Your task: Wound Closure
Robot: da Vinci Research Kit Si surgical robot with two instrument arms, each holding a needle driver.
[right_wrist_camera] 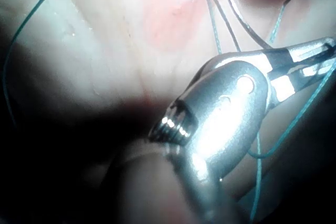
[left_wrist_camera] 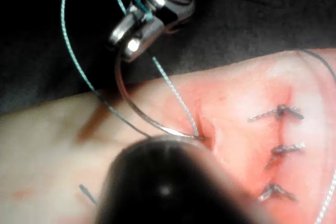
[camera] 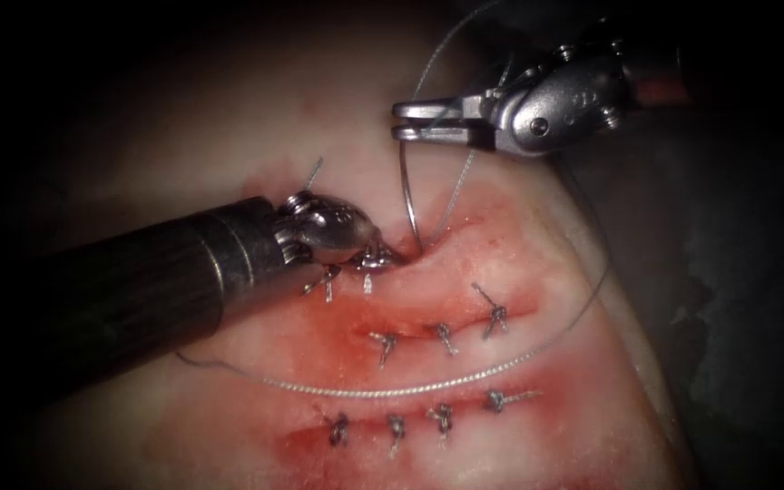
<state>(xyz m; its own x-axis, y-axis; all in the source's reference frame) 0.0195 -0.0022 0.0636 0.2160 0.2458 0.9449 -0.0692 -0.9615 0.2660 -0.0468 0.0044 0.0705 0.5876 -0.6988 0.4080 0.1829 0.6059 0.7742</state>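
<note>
My right tool [camera: 397,122] hovers above the upper cut, jaws shut on the curved needle [camera: 407,195] near its tail end. The needle arcs down from there, and its point is in the tissue [camera: 229,109] at the cut's right lip. My left tool [camera: 372,257] comes in from the left, its tip pressed on the tissue just left of where the needle enters. The thread [camera: 365,392] loops up behind the right tool and trails across the tissue. The left wrist view has the right tool [left_wrist_camera: 128,48] holding the needle [left_wrist_camera: 131,106]. The right wrist view has the same tool [right_wrist_camera: 320,56] and needle [right_wrist_camera: 236,17].
Several knotted stitches [camera: 445,338] close the middle cut, and several more [camera: 395,426] close the lower one. Red fluid [camera: 338,318] stains the tissue around the cuts. The tissue's edge and dark bench [camera: 737,318] lie to the right.
</note>
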